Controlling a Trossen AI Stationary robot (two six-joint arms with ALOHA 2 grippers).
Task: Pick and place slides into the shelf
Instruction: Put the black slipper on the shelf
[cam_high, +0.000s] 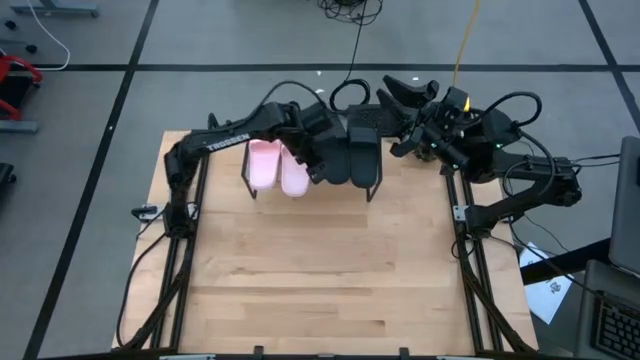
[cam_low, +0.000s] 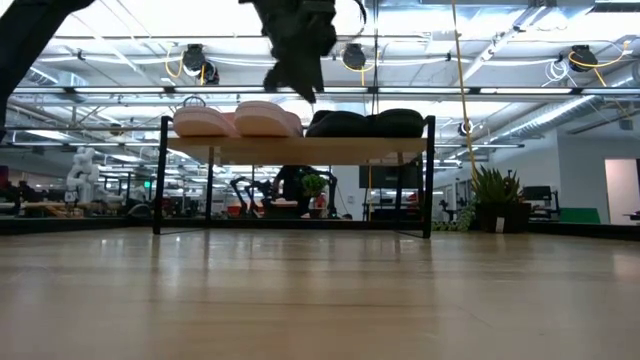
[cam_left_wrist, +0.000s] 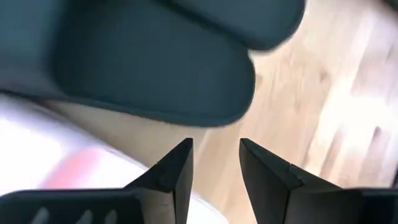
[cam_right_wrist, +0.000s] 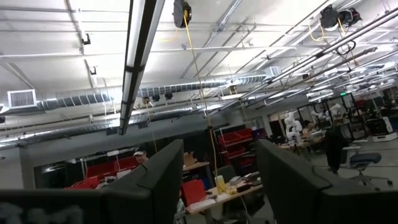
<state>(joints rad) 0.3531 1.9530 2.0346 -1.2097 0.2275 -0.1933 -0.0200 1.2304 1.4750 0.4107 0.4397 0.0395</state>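
Observation:
The shelf (cam_low: 300, 147) stands at the table's far middle. On its plank lie two pale pink slides (cam_low: 205, 120) (cam_low: 265, 118) on the left and two black slides (cam_low: 340, 123) (cam_low: 398, 122) on the right, all on their soles. My left gripper (cam_left_wrist: 214, 163) hangs mostly shut just above the shelf (cam_high: 318, 168), over the gap between the inner pink slide (cam_left_wrist: 50, 155) and the nearest black slide (cam_left_wrist: 149, 68), with nothing between its fingers. My right gripper (cam_right_wrist: 217, 180) is raised at the far right (cam_high: 408, 95), open and pointing up at the ceiling.
The wooden tabletop (cam_high: 320, 270) stretches bare in front of the shelf to the near edge. Black frame rails run along the table's left (cam_high: 180, 260) and right (cam_high: 470, 260) sides. Cables hang behind the far edge.

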